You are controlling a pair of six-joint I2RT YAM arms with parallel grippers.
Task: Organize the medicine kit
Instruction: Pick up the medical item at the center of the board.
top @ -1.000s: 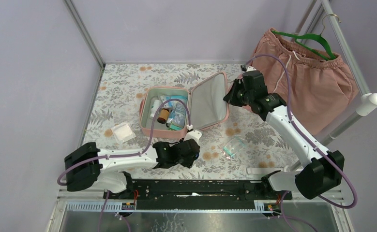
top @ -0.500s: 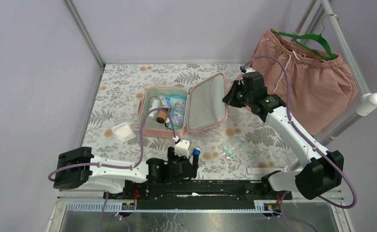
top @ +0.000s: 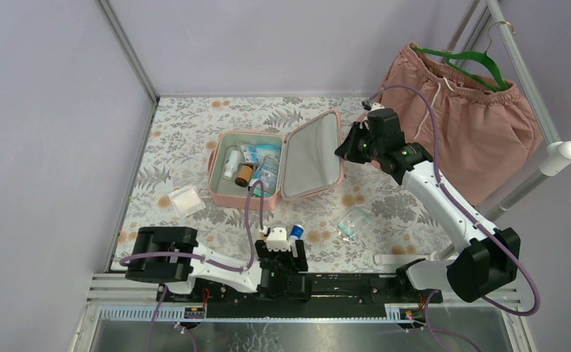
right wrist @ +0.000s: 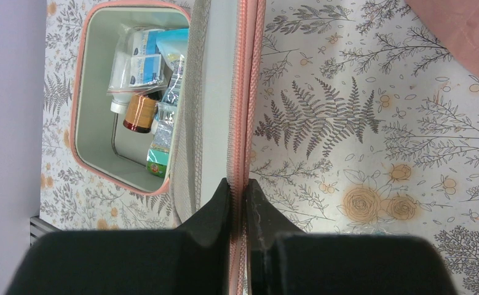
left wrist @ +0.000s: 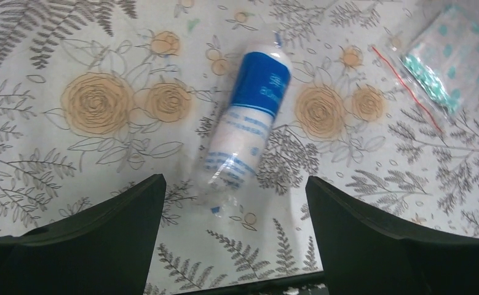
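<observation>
The flowered counter point(top: 187, 125) spreads wide, with pink shorts point(top: 473, 132) hanging off its 2 o'clock corner. The medicine kit point(top: 231, 199) lies open near the middle. Packets and a brown bottle point(top: 245, 174) sit inside it, and its lid point(top: 311, 158) is propped up on the 3 o'clock side. The right tool point(right wrist: 238, 190) is pinched tight on that lid's zipper edge. A clear zip bag point(top: 355, 221) lies at the kit's 5 o'clock and a white packet point(top: 186, 199) at its 8 o'clock. The left tool point(left wrist: 237, 190) gapes wide at the kit's 6 o'clock, gripping nothing. A blue-labelled white bottle point(left wrist: 249, 132) lies loose on the counter between its fingers point(left wrist: 101, 239).
</observation>
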